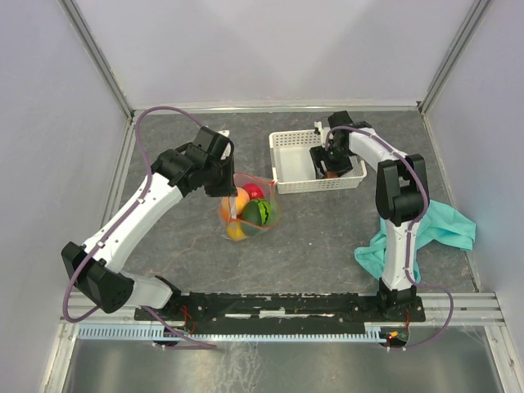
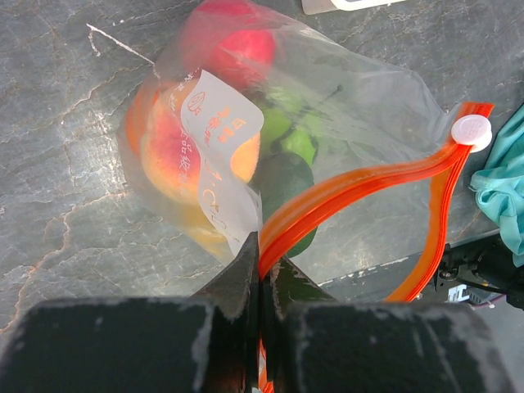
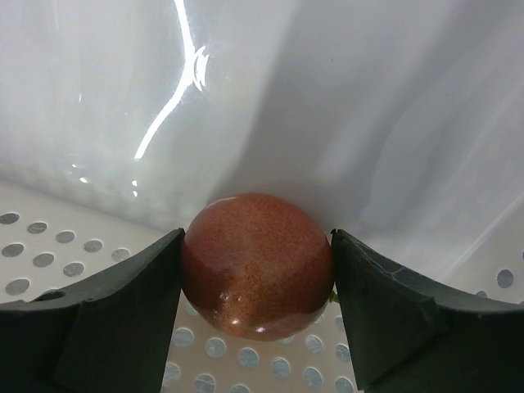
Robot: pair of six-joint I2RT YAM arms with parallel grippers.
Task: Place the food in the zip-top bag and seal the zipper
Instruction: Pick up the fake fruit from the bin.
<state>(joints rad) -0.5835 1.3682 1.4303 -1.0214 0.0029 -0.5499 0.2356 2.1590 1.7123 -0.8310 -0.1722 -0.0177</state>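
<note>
The clear zip-top bag (image 1: 246, 214) lies mid-table with several toy fruits inside: a red apple (image 2: 225, 45), a peach (image 2: 168, 147), a green striped melon (image 1: 255, 213) and a yellow fruit (image 2: 282, 176). Its red zipper (image 2: 352, 184) curves open, with a white slider (image 2: 471, 131) at one end. My left gripper (image 2: 262, 262) is shut on the zipper edge at the bag's mouth. My right gripper (image 3: 255, 270) is inside the white basket (image 1: 286, 155), its jaws closed against both sides of the brown fruit (image 3: 255, 266) by the basket wall.
The perforated white basket (image 3: 49, 246) stands at the back middle-right. A teal cloth (image 1: 438, 225) lies at the right around the right arm's base, and it shows at the right edge in the left wrist view (image 2: 499, 184). Grey walls enclose the table.
</note>
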